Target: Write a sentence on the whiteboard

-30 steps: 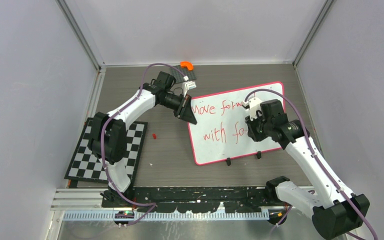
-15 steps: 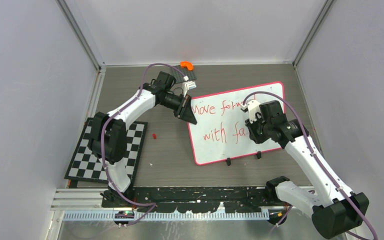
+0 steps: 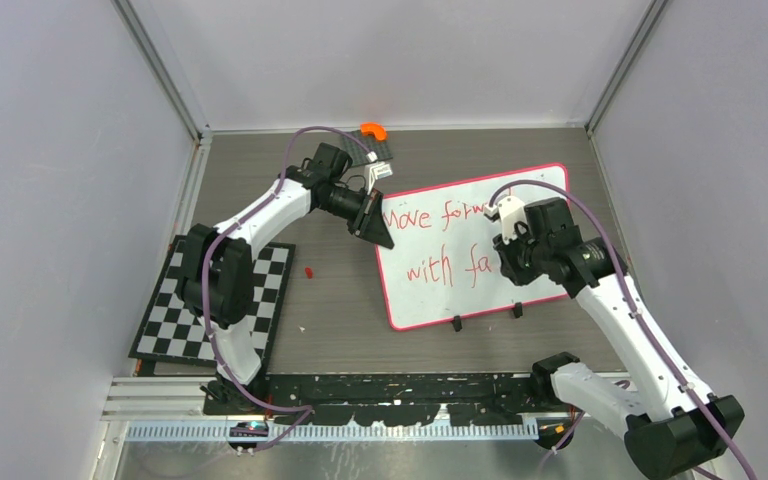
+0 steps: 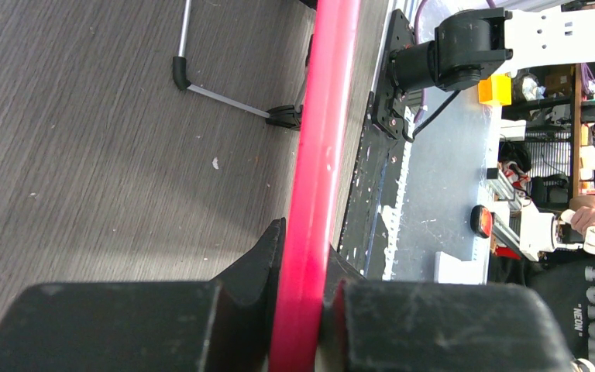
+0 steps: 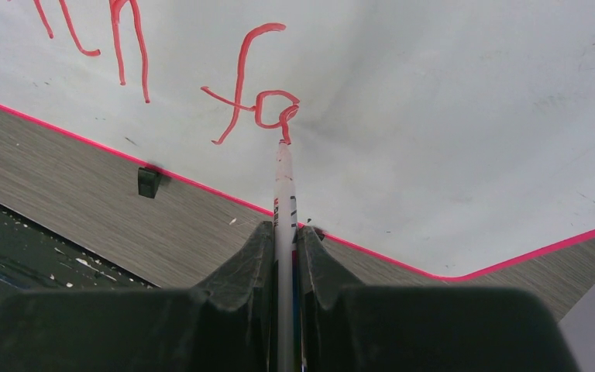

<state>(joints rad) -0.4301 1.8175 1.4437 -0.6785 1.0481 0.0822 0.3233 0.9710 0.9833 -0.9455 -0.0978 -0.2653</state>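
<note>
The whiteboard [image 3: 535, 195] with its pink-red rim is propped on a stand above the table right of centre. Red handwriting [image 3: 430, 217] on it reads "Move forw" above "with fa"; the right arm hides part of the top line. My left gripper [image 3: 378, 236] is shut on the board's left rim [image 4: 315, 194]. My right gripper [image 3: 505, 262] is shut on a white marker [image 5: 283, 194], whose red tip touches the letter "a" [image 5: 275, 105] of the lower line. Two black clips [image 3: 456, 322] sit on the board's near edge.
A black-and-white checkerboard mat [image 3: 165, 325] lies at the left under the left arm. A small red cap [image 3: 308, 271] lies on the table between the mat and the board. An orange piece [image 3: 372, 130] and a grey studded plate [image 3: 386, 150] sit at the back.
The lower line has grown from "with fo" to "with fa" as the marker drew the a's tail. The right gripper has shifted slightly right. The left gripper has not moved.
</note>
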